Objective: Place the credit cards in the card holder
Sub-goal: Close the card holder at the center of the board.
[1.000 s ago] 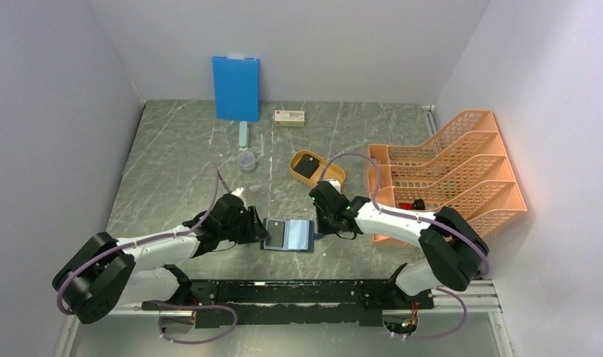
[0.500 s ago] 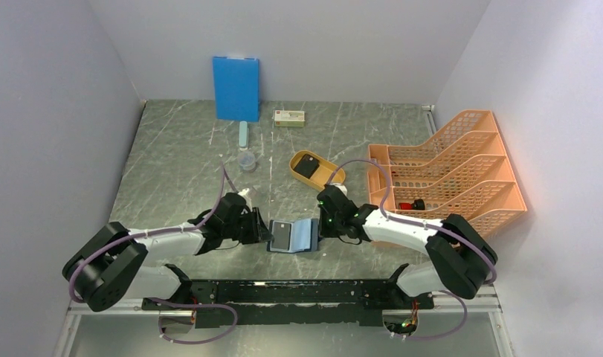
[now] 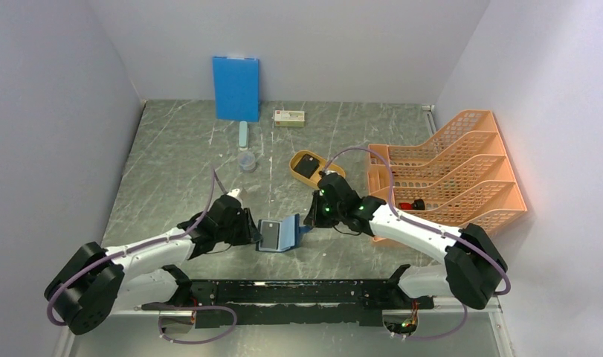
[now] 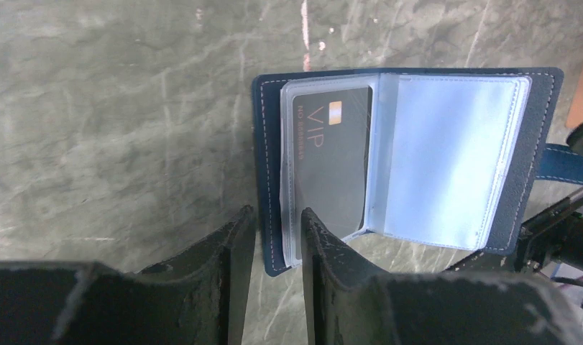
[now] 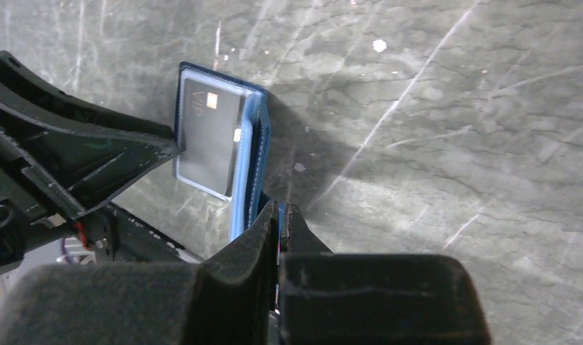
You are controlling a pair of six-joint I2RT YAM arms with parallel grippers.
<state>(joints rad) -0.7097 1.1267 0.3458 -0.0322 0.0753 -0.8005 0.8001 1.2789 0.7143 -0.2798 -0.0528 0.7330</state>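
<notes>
Here the card holder [image 4: 400, 154] lies open on the table [image 3: 179, 167] betw. both arms, a black VIP card [image 4: 331, 162] in its left sleeve. Left gripper [image 4: 277, 223] jaws part open at holder's left edge; right gripper [image 5: 279, 215] jaws closed on its snap tab, right flap lifted.

Even, soft white light fills the overhead view, and the grey marbled stone tabletop [image 3: 179, 163] shows only faint shadows. The small dark navy-blue wallet-like card holder [image 5: 239, 154] throws one clear, soft-edged shadow to its right in the right wrist view, so the light perhaps comes from its left. Pale sheen lies on the holder's clear plastic sleeves [image 4: 446, 158]. Below the holder, both wrist views show the black hand fingers [image 4: 223, 287] blurred and dark.
</notes>
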